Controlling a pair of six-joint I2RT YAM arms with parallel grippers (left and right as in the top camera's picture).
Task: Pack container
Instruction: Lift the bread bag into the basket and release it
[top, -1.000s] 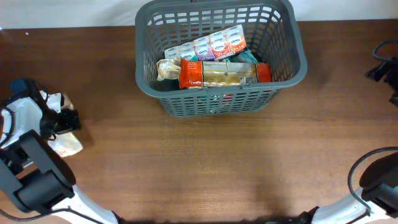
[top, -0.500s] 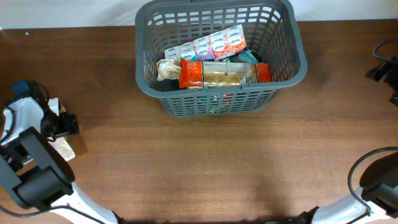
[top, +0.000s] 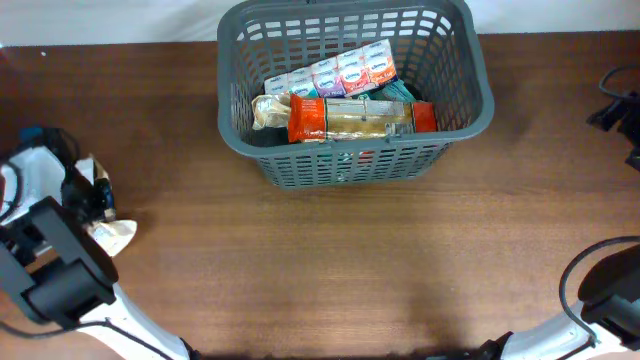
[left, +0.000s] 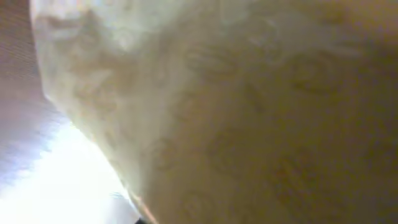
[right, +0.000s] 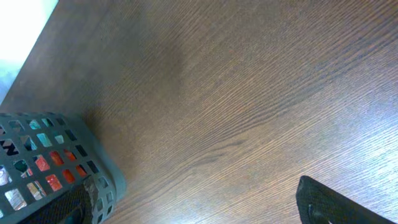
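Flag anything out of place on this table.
One pale packet lies on the table near its left edge, far from the basket holding the other packets. The left gripper is at it; grasp unclear.

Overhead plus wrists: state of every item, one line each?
basket: upright, partly filled.
long packet: lying across the top of the load.
small cartons: in a row behind it, inside the basket.
pale packet: on the table, by the left gripper.
left gripper: at the pale packet, grip unclear.
right gripper: far right, open.
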